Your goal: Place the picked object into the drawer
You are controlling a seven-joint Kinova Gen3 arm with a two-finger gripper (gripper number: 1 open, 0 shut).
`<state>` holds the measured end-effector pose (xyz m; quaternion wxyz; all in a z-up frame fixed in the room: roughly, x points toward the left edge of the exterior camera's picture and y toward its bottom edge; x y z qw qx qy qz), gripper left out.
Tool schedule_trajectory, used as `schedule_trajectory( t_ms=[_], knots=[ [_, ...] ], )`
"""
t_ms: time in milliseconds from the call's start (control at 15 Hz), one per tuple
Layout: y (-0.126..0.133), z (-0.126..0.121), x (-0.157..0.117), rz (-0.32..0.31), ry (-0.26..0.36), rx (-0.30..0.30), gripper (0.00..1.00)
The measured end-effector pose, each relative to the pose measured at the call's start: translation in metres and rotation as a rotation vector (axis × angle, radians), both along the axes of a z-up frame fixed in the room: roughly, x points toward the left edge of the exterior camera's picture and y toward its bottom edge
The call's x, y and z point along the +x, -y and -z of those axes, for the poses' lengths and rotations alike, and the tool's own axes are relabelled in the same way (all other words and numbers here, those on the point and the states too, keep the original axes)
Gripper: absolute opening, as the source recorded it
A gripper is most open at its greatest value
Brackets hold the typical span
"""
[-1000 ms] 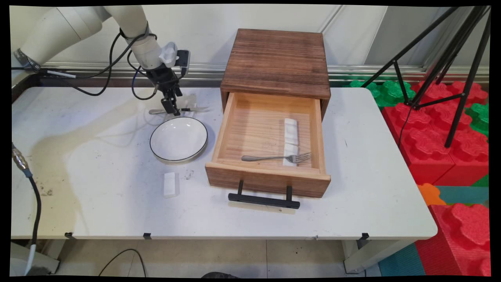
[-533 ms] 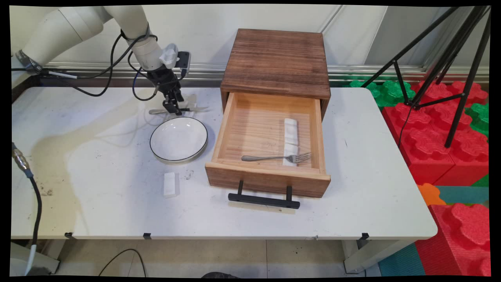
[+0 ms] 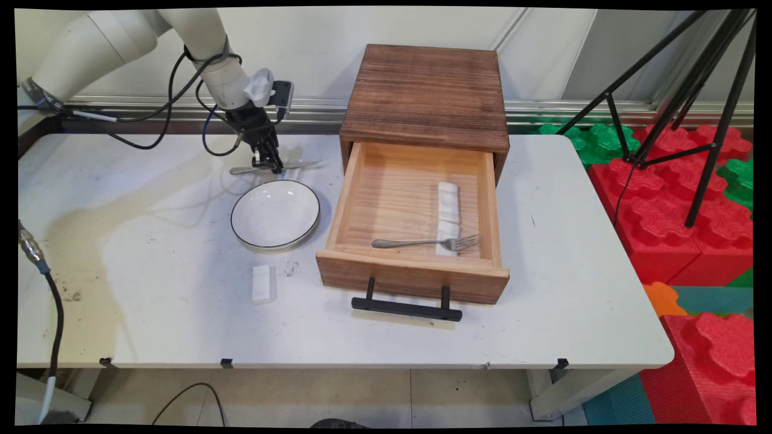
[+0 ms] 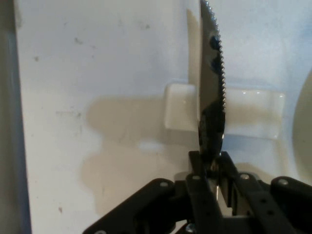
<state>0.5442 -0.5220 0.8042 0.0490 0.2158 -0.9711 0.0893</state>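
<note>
My gripper (image 3: 267,165) is shut on the middle of a metal knife (image 3: 297,164) at the back of the table, just behind a white plate (image 3: 275,214). The knife lies roughly level, handle to the left and blade toward the drawer. In the hand view the serrated knife blade (image 4: 212,87) rises from between the shut fingers of the gripper (image 4: 213,165). Beneath the blade a white cutlery rest (image 4: 253,113) lies on the table.
A wooden cabinet (image 3: 426,93) stands at the back with its drawer (image 3: 412,278) pulled open; a fork (image 3: 426,243) and a white rest (image 3: 447,204) lie inside. A small white block (image 3: 263,284) lies in front of the plate. Tripod legs (image 3: 681,90) and foam blocks stand at right.
The gripper has shut on the knife.
</note>
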Motion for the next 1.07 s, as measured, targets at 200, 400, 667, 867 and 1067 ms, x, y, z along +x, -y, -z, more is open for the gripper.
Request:
schedule_trajectory(
  t_ms=[200, 400, 667, 867, 1067],
  knots=[
    [-0.003, -0.002, 0.000, 0.000, -0.003, 0.002, 0.00],
    [-0.006, -0.006, 0.003, -0.037, -0.010, -0.014, 0.00],
    [-0.012, -0.018, 0.010, -0.138, -0.026, -0.060, 0.00],
    [-0.018, -0.033, 0.014, -0.200, -0.043, -0.095, 0.00],
    [-0.025, -0.053, 0.016, -0.251, -0.060, -0.133, 0.00]
  ],
)
